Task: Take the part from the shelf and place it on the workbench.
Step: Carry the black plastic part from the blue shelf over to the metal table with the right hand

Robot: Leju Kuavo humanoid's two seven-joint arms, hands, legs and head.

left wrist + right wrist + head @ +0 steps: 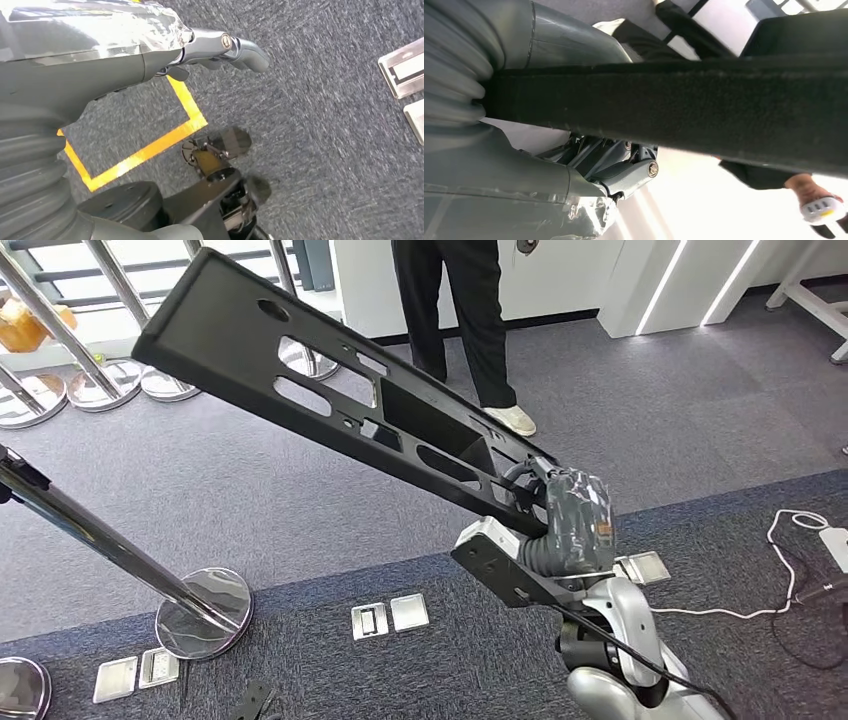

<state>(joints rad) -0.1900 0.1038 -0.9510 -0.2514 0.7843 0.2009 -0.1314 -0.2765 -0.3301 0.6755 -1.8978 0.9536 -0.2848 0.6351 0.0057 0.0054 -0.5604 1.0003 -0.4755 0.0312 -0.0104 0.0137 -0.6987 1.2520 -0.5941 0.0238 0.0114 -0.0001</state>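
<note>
A long black flat part with several cut-out slots slants up and to the left across the head view, high above the carpet. My right hand, wrapped in shiny film, grips its lower end. In the right wrist view the part runs as a thick dark bar across the picture, with the right hand closed against it. My left hand hangs over the grey carpet with a finger stretched out and nothing in it.
A person in black trousers stands ahead; a person's hand with a small device is nearby. Chrome barrier posts stand at left. Metal floor sockets, a white cable and yellow floor tape lie on the carpet.
</note>
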